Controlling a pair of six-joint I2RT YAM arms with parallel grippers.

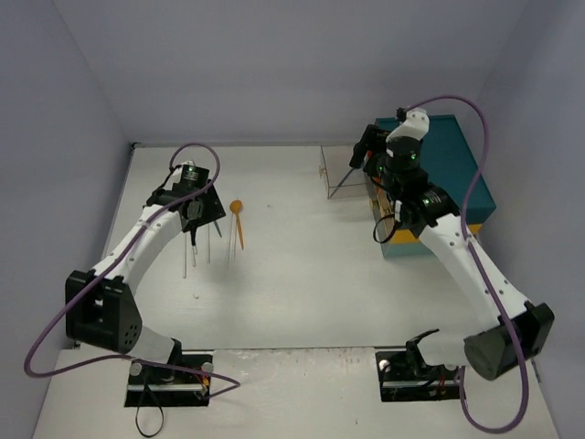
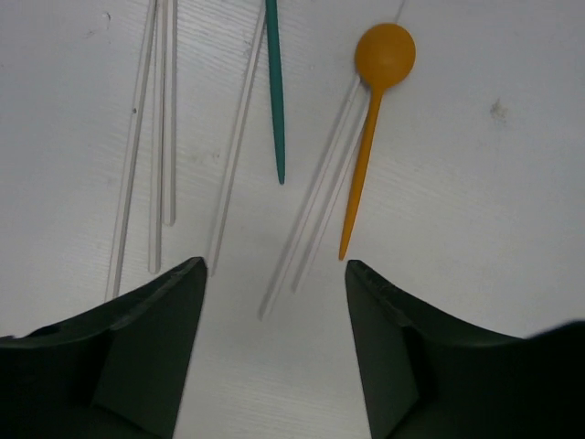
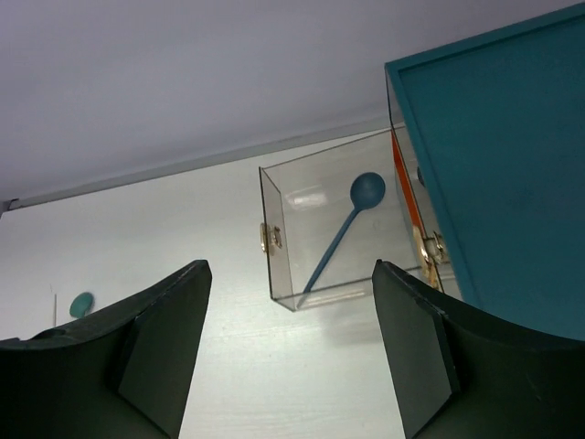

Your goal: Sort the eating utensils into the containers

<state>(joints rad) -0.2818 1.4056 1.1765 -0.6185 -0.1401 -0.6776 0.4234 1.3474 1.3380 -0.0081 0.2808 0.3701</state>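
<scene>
An orange spoon (image 1: 238, 219) lies on the white table, bowl away from the arm; it shows in the left wrist view (image 2: 375, 119). Beside it lie a teal utensil handle (image 2: 275, 101) and several clear utensils (image 2: 137, 146). My left gripper (image 1: 195, 215) hovers over this group, open and empty (image 2: 274, 265). My right gripper (image 1: 361, 151) is open and empty (image 3: 291, 265), raised in front of a clear container (image 3: 277, 233). A blue spoon (image 3: 343, 233) leans inside it, bowl up. The container also shows in the top view (image 1: 324, 178).
A large teal chest (image 1: 448, 174) stands at the back right, just right of the clear container (image 3: 503, 165). Something orange (image 3: 407, 197) shows between container and chest. A small teal rounded piece (image 3: 81, 304) lies far left on the table.
</scene>
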